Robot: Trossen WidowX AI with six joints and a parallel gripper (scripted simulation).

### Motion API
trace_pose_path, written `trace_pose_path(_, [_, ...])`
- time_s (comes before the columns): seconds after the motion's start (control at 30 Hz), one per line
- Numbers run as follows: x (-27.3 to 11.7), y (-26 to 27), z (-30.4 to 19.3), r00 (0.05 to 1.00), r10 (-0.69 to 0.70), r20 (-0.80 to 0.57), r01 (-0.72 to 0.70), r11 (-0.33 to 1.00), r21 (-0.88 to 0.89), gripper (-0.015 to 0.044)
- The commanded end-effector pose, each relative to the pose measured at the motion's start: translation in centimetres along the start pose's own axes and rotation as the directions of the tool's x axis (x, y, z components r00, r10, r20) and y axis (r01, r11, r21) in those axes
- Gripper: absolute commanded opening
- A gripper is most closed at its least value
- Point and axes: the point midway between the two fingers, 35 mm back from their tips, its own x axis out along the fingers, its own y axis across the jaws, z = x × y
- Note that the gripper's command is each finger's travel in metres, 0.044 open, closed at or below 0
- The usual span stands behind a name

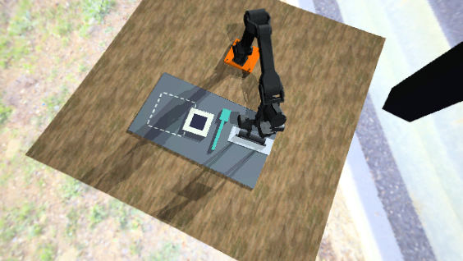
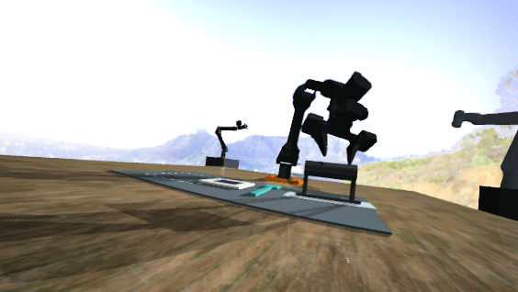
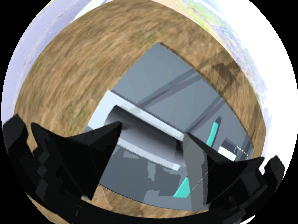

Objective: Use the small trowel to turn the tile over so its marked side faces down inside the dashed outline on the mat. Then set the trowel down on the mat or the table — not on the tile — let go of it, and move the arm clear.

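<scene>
The white tile (image 1: pixel 199 121) (image 2: pixel 227 183) (image 3: pixel 226 151) lies flat with its dark square up, at the near side of the dashed outline (image 1: pixel 163 93). A teal tool (image 1: pixel 219 133) (image 2: pixel 266 189) (image 3: pixel 213 134) with a small square blade and thin handle lies on the mat beside it. A second, trowel-like tool (image 1: pixel 235 139) (image 2: pixel 331 170) (image 3: pixel 145 132) has a pale flat plate and a black bar handle on two posts. Which one is the small trowel I cannot tell. My gripper (image 2: pixel 338 159) (image 3: pixel 153 131) is open and empty, tilted, its fingertips just above the black handle.
The grey mat (image 1: pixel 242 172) (image 2: pixel 367 222) lies on the wooden table (image 1: pixel 287 176). My arm's orange base (image 1: pixel 249 67) stands behind it. Other dark arms (image 2: pixel 225 138) (image 2: pixel 505 119) stand in the background, and a black shape (image 1: pixel 427 86) is at the right in the top view.
</scene>
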Motion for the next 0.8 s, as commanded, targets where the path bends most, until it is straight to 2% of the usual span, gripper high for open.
trace_pose_path(0.0, [-0.1,0.1,-0.6,1.000,-0.010,0.028,0.014,0.991,-0.132,0.0300])
trace_pose_path(0.17, [0.4,-0.9,-2.2,0.998,-0.054,0.018,0.057,0.969,-0.242,0.0300])
trace_pose_path(0.43, [0.4,-1.0,-2.6,0.994,-0.075,0.074,0.099,0.909,-0.406,0.0300])
trace_pose_path(0.77, [0.1,-1.2,-3.5,0.978,-0.111,0.178,0.202,0.725,-0.659,0.0300])
